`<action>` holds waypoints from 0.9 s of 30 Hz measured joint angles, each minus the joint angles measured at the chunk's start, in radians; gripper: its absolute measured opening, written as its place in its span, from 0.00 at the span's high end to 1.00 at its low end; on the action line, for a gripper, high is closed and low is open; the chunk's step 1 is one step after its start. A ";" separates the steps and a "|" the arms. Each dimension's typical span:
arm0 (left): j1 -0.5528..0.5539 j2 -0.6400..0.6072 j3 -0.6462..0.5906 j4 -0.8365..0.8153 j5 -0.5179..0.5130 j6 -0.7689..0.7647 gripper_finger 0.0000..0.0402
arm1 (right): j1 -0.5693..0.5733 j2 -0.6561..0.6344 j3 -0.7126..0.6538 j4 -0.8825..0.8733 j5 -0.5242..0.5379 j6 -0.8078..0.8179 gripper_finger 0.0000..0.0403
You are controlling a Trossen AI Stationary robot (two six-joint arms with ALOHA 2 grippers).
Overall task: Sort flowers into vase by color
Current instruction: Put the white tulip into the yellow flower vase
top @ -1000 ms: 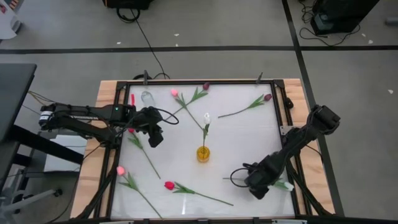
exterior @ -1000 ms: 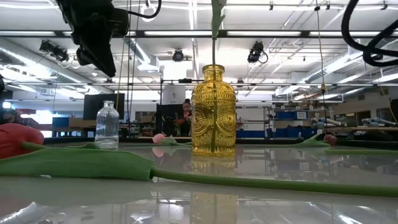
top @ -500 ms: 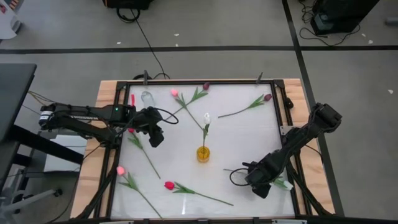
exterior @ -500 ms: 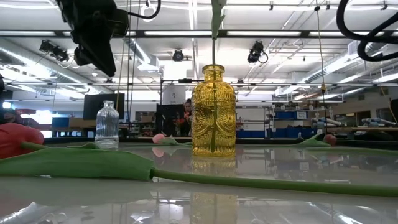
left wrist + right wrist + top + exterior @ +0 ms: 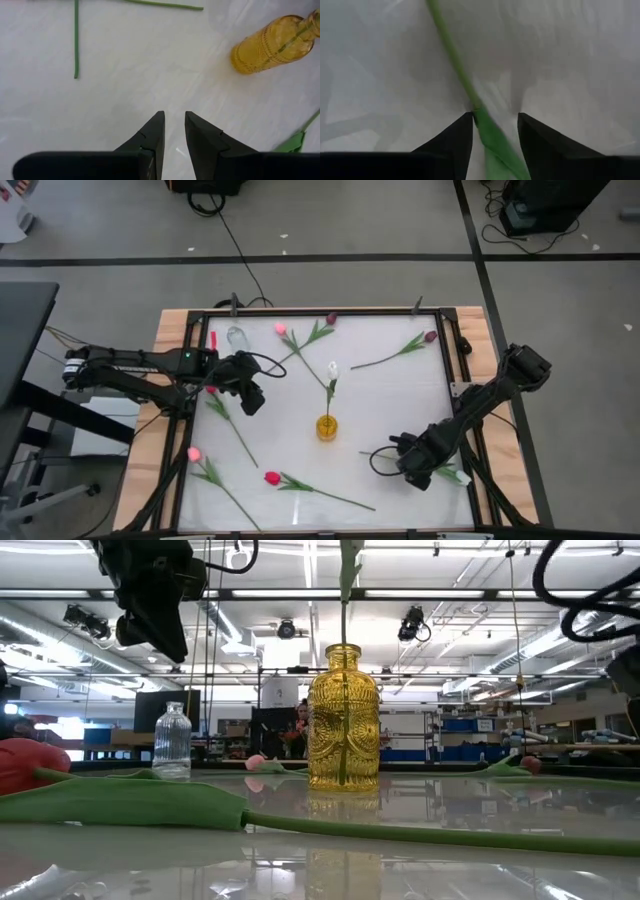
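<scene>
Mostly flowers (image 5: pixel 312 489) across white table (image 5: pixel 390 395)

White tabletop (image 5: pixel 390 405) in a dark frame on a wood base. Amber vase (image 5: pixel 326 426) stands mid-table, between both grippers, white tulip (image 5: pixel 332 370) in it. Clear bottle (image 5: pixel 236 337) just beyond the left gripper (image 5: pixel 250 402). Red tulip (image 5: pixel 272 478) & pink tulip (image 5: pixel 194 453) lie on the near side of it. Pink tulip (image 5: pixel 281 329) & two dark purple tulips (image 5: pixel 331 319) (image 5: pixel 430 336) at far edge. Green stem (image 5: pixel 451 55) lies on the top btwn right gripper (image 5: pixel 495 125) fingers.
</scene>
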 joint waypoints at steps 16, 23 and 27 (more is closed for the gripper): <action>-0.002 0.000 0.000 0.008 0.000 -0.021 0.80 | -0.046 0.000 -0.033 0.121 -0.137 0.140 0.96; -0.002 -0.006 0.000 0.009 0.015 -0.017 0.80 | -0.122 -0.115 -0.007 0.495 -0.128 0.351 0.98; -0.014 -0.019 0.011 0.005 0.024 0.015 0.81 | -0.148 -0.211 -0.006 0.655 -0.105 0.495 0.98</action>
